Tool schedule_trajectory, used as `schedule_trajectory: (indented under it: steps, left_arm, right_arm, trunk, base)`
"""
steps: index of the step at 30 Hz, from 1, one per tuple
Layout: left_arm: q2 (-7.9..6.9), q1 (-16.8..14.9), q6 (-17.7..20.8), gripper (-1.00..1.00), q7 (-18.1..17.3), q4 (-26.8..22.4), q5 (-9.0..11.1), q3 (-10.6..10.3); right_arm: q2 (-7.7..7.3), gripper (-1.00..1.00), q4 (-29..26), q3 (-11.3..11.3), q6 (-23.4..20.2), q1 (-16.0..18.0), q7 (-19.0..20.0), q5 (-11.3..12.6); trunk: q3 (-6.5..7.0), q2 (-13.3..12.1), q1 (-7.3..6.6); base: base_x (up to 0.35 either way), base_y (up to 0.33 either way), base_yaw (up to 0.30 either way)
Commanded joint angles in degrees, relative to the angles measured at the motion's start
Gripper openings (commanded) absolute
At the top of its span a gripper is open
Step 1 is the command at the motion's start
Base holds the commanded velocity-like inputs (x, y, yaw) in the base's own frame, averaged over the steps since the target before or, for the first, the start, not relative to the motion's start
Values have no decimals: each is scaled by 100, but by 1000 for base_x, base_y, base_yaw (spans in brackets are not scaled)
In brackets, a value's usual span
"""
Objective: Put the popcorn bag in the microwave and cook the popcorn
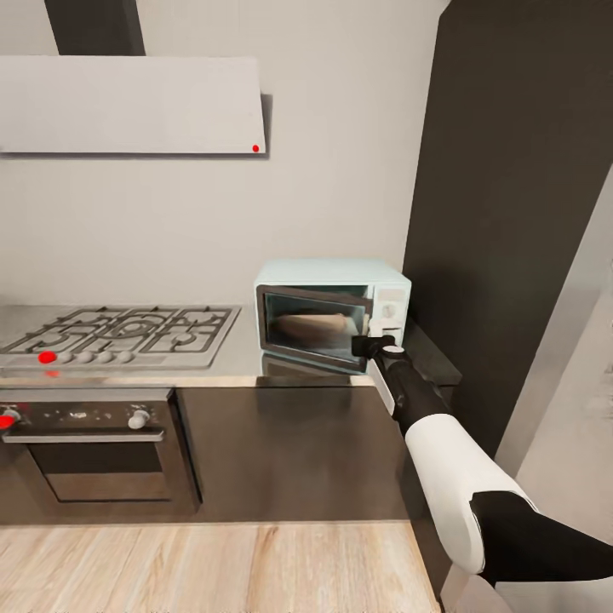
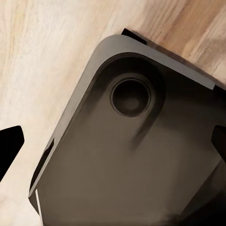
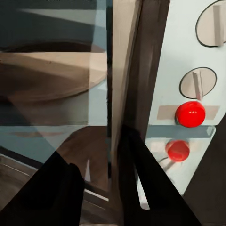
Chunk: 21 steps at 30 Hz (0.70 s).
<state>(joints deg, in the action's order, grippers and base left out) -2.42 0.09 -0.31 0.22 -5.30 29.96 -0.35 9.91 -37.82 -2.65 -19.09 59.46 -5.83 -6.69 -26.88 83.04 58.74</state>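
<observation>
The right gripper (image 1: 373, 344) is at the microwave (image 1: 334, 313), at the free edge of its door (image 1: 317, 329), which stands slightly ajar. In the right wrist view its two dark fingers (image 3: 141, 183) straddle that door edge (image 3: 126, 70), one on the glass side and one on the panel side, so they are parted around it; whether they actually press it I cannot tell. Just beside the fingers on the white control panel (image 3: 188, 61) are two knobs (image 3: 198, 83) and a round red light (image 3: 190, 114). Through the door glass a tan shape (image 1: 313, 328) sits inside the microwave; whether it is the popcorn bag I cannot tell.

The microwave stands on the countertop (image 1: 243, 362), between the gas hob (image 1: 128, 334) and a tall dark cabinet (image 1: 511, 213). The oven (image 1: 94, 447) is below the hob and the white hood (image 1: 132, 104) above it.

The left gripper (image 2: 113, 141) hangs over the robot's own dark base (image 2: 132, 160) and the wooden floor (image 2: 42, 61); its two finger tips (image 2: 9, 143) show far apart, spread wide with nothing between them.
</observation>
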Motion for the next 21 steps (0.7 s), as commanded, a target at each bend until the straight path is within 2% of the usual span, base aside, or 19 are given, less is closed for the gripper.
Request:
schedule_trajectory:
  steps: [1, 9, 10, 18, 20, 21]
  left_arm:
    - [-2, 0, -4, 100, 3, -4, 15, -7]
    - [-4, 0, -4, 100, 0, -6, 10, -9]
    - [-4, 0, -4, 100, -2, -6, 10, -9]
    - [-4, 0, -4, 100, 3, -4, 10, -17]
    - [-4, 0, -4, 100, 1, -6, 10, -17]
    - [-4, 0, -4, 100, 2, -4, 10, -22]
  right_arm:
    - [9, -100, -8, 27, -33, 4, -67, 54]
    - [9, -100, 12, 27, -33, 4, -55, 53]
    - [9, 100, 14, 27, -33, 4, -37, 53]
    - [9, 100, 20, 27, -98, 2, 6, 54]
    - [9, 100, 19, 30, -120, -239, 16, 50]
    - [-59, 100, 14, 34, -145, -565, 21, 39]
  trunk:
    - [-5, 4, -1]
    - [-5, 4, -1]
    - [-5, 4, -1]
    - [-5, 4, -1]
    - [-5, 4, -1]
    - [-5, 4, -1]
  base:
    - [-16, 2, 0]
    - [-2, 0, 0]
    - [0, 0, 0]
    - [0, 0, 0]
    - [0, 0, 0]
    - [0, 0, 0]
